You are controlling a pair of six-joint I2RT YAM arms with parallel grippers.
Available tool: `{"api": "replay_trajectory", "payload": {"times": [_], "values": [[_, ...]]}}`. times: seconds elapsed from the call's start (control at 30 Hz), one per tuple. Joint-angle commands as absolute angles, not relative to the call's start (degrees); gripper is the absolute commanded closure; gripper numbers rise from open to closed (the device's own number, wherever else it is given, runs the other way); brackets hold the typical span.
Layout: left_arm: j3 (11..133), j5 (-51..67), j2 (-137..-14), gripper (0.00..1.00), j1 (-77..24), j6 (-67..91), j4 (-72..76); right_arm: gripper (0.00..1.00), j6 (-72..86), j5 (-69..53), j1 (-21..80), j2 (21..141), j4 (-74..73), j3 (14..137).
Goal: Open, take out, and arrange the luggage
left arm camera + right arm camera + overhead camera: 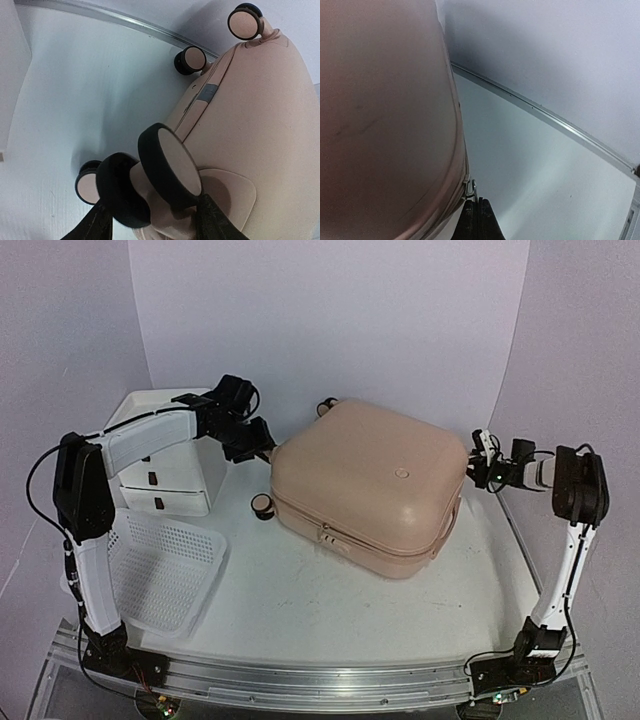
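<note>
Top external view: luggage point(370, 485) closed mid-frame on the surface point(300, 610); left fingers point(95, 227), clamped on a caster wheel point(172, 167), should be held firm while the zipper tab point(471, 187) is drawn by right fingers point(470, 225), pressed together.

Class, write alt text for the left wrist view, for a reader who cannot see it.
The left gripper grips a black-rimmed twin caster wheel of the pale pink luggage, with three more wheels showing beyond.
</note>
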State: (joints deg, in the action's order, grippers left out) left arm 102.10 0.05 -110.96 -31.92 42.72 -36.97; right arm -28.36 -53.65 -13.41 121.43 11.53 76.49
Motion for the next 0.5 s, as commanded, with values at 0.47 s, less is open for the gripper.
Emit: {"api": "replay_trajectory", "payload": {"times": [0.47], "values": [[109.6, -6.4, -119.2, 0.75, -33.6, 5.8, -43.2, 1.0, -21.4, -61.3, -10.9, 146.0, 33.5, 109.3]]}}
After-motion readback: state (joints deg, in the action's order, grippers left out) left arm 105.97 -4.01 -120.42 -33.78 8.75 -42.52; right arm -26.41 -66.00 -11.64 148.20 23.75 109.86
